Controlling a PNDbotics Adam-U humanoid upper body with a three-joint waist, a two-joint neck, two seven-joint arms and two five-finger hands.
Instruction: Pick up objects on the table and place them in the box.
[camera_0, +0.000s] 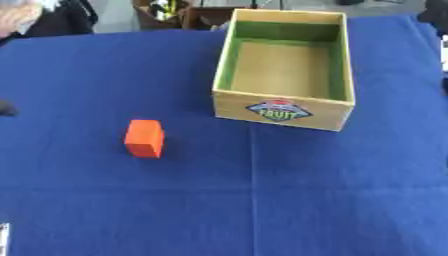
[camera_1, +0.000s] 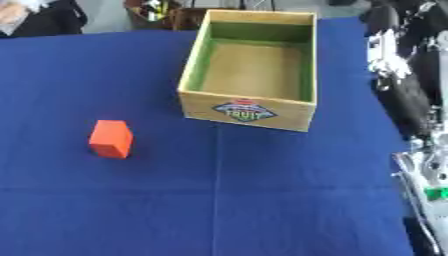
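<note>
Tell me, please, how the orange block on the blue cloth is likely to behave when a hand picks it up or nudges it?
The orange block shows flat faces and crisp edges, so it probably stays rigid and will not roll. It stands about as tall as wide, so a push is unlikely to tip it. The blue cloth beneath looks soft, so a push may drag rather than slide cleanly.

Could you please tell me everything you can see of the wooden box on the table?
The wooden box is a light, plywood-looking rectangular crate with no lid, standing upright on the blue tablecloth toward the far side. Its inner walls look green below a bare wooden top strip and its floor is bare and tan; nothing lies inside. The near wall carries a coloured label reading FRUIT. Only the cloth touches it; the orange block lies apart, nearer and to its left.
</note>
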